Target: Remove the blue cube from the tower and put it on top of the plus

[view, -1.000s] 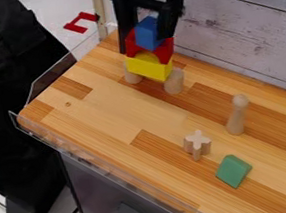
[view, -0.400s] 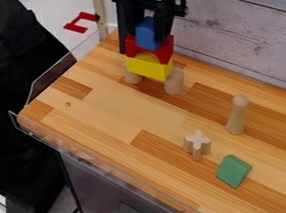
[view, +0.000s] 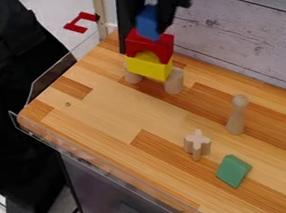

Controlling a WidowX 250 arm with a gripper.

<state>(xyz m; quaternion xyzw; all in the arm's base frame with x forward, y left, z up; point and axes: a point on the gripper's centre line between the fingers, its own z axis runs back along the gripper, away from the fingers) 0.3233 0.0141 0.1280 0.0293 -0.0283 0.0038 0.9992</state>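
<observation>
At the top of the camera view the black gripper (view: 149, 21) is shut on the blue cube (view: 148, 22), with one finger on either side of it. The cube is just above the red arch block (view: 149, 46); whether their edges still touch I cannot tell. Beneath the red block is a yellow block (view: 148, 67), resting on two wooden pegs. The plus (view: 197, 144), of plain wood, stands upright on the table well below and to the right of the tower.
A wooden peg (view: 238, 114) stands right of the plus, and a green block (view: 233, 171) lies below it. A whitewashed plank wall (view: 249, 32) borders the table (view: 106, 114) at the back. Clear plastic edging runs along its left side.
The gripper has closed in around the blue cube and risen a little, and the cube has moved up with it. The red and yellow blocks have stayed in place.
</observation>
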